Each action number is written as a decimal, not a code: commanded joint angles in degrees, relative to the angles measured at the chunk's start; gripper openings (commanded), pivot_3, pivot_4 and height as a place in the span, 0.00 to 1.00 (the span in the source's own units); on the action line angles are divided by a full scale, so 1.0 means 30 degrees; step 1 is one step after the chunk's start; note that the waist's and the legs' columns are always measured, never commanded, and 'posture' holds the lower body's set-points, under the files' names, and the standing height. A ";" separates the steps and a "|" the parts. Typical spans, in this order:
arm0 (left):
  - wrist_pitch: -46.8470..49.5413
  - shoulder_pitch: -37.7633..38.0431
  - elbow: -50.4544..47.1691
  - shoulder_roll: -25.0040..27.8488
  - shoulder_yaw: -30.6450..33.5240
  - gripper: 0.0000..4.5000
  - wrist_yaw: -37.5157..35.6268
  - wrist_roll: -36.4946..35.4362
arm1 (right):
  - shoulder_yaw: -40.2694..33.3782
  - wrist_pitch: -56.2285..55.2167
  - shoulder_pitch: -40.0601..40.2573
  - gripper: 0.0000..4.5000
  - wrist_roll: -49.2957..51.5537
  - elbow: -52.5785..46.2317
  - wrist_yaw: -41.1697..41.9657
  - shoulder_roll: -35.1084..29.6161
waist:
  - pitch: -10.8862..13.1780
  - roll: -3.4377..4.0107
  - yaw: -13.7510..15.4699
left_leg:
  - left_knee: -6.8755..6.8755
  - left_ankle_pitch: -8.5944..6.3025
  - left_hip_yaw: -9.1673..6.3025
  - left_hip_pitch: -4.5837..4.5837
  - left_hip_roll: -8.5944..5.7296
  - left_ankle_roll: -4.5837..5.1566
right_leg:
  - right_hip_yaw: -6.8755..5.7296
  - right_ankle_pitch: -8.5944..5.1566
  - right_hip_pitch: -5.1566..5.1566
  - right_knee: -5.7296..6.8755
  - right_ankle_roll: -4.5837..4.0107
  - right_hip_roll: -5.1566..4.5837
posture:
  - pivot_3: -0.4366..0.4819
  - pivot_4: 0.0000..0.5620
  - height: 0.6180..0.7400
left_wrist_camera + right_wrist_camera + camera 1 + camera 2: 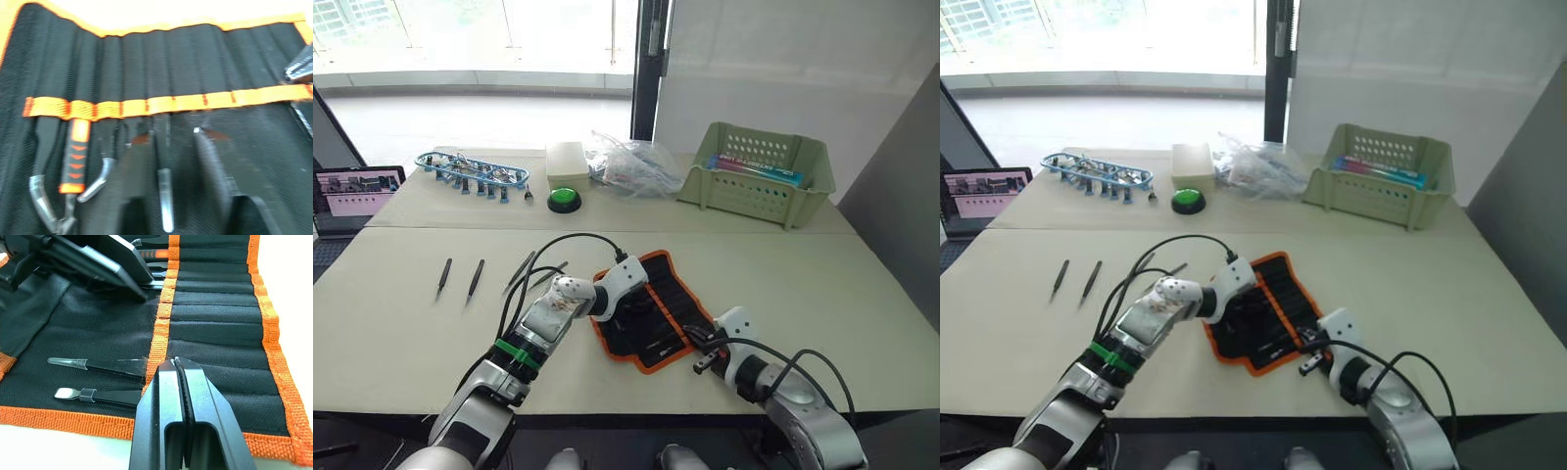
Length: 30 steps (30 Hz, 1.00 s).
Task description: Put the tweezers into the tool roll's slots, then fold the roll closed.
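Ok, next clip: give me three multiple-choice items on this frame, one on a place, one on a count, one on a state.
1. Where does the green basket stand?
A) at the far right of the table
B) at the near left corner
C) on the floor

2. How many tweezers lie loose on the table?
A) one
B) four
C) seven

3. How is the tool roll lying?
A) folded shut
B) rolled into a tube
C) open flat

Answers: 1 A, the basket sits by the far right edge. 2 B, two lie apart at the left and two nearer the roll. 3 C, the roll's inner face shows, spread out on the table.
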 commanded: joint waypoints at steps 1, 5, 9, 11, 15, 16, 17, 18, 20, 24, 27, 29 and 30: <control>0.1555 0.0695 -0.3463 0.1500 0.2197 0.68 -0.0395 -0.1248 | 0.0479 0.0878 0.0365 0.00 -0.0170 0.0623 -0.0020 -0.0061 | 0.0002 0.0000 -0.0179 | -0.0009 0.0000 -0.0006 -0.0002 0.0003 0.0000 | -0.0002 -0.0003 -0.0007 0.0001 -0.0005 0.0002 | 0.48 0.27 0.98; 0.4167 0.2568 -0.7636 0.3544 0.4932 0.97 -0.0512 -0.3255 | 0.0486 0.0871 0.0301 0.00 -0.0183 0.0812 0.0041 -0.0104 | 0.0002 0.0001 -0.0238 | -0.0040 -0.0001 -0.0015 -0.0002 0.0012 -0.0001 | -0.0006 -0.0012 -0.0015 -0.0002 -0.0011 0.0002 | 0.48 0.27 0.98; 0.5881 0.6386 -1.1567 0.5135 0.9238 0.99 0.0234 -0.5030 | 0.0540 0.0865 0.0158 0.00 -0.0137 0.1026 0.0335 -0.0228 | 0.0002 -0.0001 -0.0347 | -0.0047 -0.0002 -0.0002 0.0011 0.0012 -0.0003 | -0.0002 -0.0017 -0.0007 -0.0013 -0.0006 -0.0030 | 0.48 0.27 0.98; 0.5412 0.9280 -1.2980 0.5268 1.1813 0.99 0.0850 -0.5275 | 0.0488 0.0774 0.0053 0.00 -0.0131 0.1241 0.0493 -0.0294 | 0.0003 -0.0003 -0.0340 | -0.0057 -0.0003 -0.0001 0.0022 0.0016 -0.0004 | -0.0009 -0.0024 -0.0005 -0.0013 -0.0015 -0.0036 | 0.48 0.27 0.98; 0.4012 1.5338 -1.5538 0.3759 1.6690 0.99 0.2216 -0.5414 | 0.0328 0.0541 -0.0191 0.00 -0.0124 0.1768 0.0874 -0.0467 | -0.0002 -0.0039 -0.0270 | -0.0083 -0.0006 0.0015 0.0063 0.0039 -0.0006 | -0.0034 -0.0052 -0.0004 -0.0012 -0.0065 -0.0075 | 0.48 0.27 0.98; 0.3402 1.6880 -1.6032 0.3081 1.7517 0.99 0.2397 -0.5462 | 0.0313 0.0484 -0.0248 0.00 -0.0132 0.1904 0.0968 -0.0503 | -0.0006 -0.0049 -0.0230 | -0.0083 -0.0006 0.0017 0.0062 0.0038 -0.0007 | -0.0044 -0.0063 0.0004 -0.0016 -0.0083 -0.0091 | 0.48 0.27 0.98; 0.2448 1.8737 -1.6402 0.2227 1.8262 0.99 0.2470 -0.5349 | 0.0297 0.0442 -0.0301 0.00 -0.0152 0.2033 0.1057 -0.0540 | -0.0022 -0.0078 -0.0218 | -0.0083 -0.0006 0.0021 0.0071 0.0037 -0.0008 | -0.0043 -0.0099 0.0004 -0.0017 -0.0145 -0.0113 | 0.48 0.27 0.98; 0.1510 2.0439 -1.6706 0.1301 1.8852 0.99 0.2630 -0.5240 | 0.0250 0.0398 -0.0341 0.00 -0.0152 0.2151 0.1134 -0.0569 | -0.0029 -0.0083 -0.0217 | -0.0083 -0.0008 0.0023 0.0068 0.0049 -0.0010 | -0.0037 -0.0125 0.0010 -0.0042 -0.0192 -0.0134 | 0.48 0.27 0.98; -0.0636 2.3173 -1.6483 -0.0905 2.0166 0.99 0.3119 -0.5315 | 0.0059 0.0392 -0.0488 0.00 -0.0067 0.2391 0.1178 -0.0525 | -0.0033 -0.0111 -0.0224 | -0.0083 -0.0021 0.0039 0.0070 0.0062 -0.0031 | -0.0007 -0.0125 0.0026 -0.0084 -0.0190 -0.0175 | 0.48 0.27 0.98; -0.3822 2.5161 -1.4394 -0.3484 2.2486 0.99 0.4362 -0.5990 | -0.0262 0.0417 -0.0672 0.00 0.0131 0.2676 0.1340 -0.0464 | -0.0030 -0.0176 -0.0057 | -0.0082 -0.0116 0.0010 0.0082 0.0089 -0.0185 | -0.0034 -0.0142 -0.0039 -0.0214 -0.0190 -0.0215 | 0.48 0.27 0.98; -0.4620 2.5733 -1.3129 -0.4080 2.3684 0.99 0.4657 -0.7165 | -0.0367 0.0400 -0.0663 0.00 0.0160 0.2839 0.1713 -0.0685 | -0.0028 -0.0173 -0.0064 | -0.0087 -0.0149 -0.0052 0.0000 0.0187 -0.0236 | -0.0062 -0.0141 -0.0058 -0.0374 -0.0194 -0.0214 | 0.48 0.27 0.98; -0.4825 2.5862 -1.2946 -0.3959 2.3851 0.99 0.4826 -0.7594 | -0.0500 0.0343 -0.0666 0.00 0.0163 0.3029 0.1989 -0.0846 | -0.0027 -0.0174 -0.0118 | -0.0086 -0.0152 -0.0040 -0.0011 0.0200 -0.0241 | -0.0068 -0.0142 -0.0057 -0.0424 -0.0194 -0.0266 | 0.48 0.27 0.98; -0.4911 2.5914 -1.2934 -0.3856 2.3814 0.99 0.4911 -0.7685 | -0.0530 0.0325 -0.0670 0.00 0.0158 0.3083 0.2079 -0.0887 | -0.0028 -0.0174 -0.0128 | -0.0086 -0.0153 -0.0020 -0.0015 0.0196 -0.0242 | -0.0095 -0.0141 -0.0059 -0.0429 -0.0194 -0.0323 | 0.48 0.27 0.98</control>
